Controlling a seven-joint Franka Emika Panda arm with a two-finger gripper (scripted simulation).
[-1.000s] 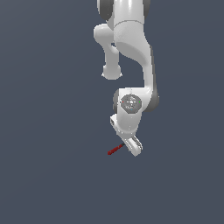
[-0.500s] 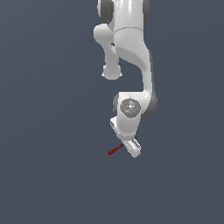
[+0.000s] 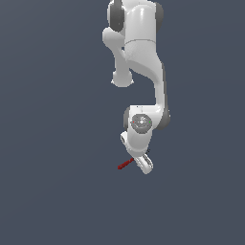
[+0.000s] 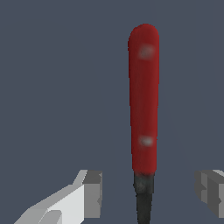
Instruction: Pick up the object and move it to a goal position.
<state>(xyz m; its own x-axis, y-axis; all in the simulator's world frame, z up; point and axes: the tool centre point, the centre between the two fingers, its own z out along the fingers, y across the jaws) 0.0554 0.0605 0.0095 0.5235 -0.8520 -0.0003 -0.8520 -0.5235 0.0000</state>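
Grey floor; fingers (image 4: 94, 192) spread wide — straddling the fork (image 4: 143, 100).

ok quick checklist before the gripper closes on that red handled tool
1. Gripper open: ok, both fingers stand apart.
2. Tool between the fingers: ok, its dark neck sits in the gap.
3. Fingers clear of the tool: ok, a gap shows on both sides.
4. Centred: ok, the tool sits about midway between the fingers.
5. Low enough to grasp: cannot tell; in the exterior view the arm hides the fingertips.
6. Pronged end in reach: cannot tell, out of frame.
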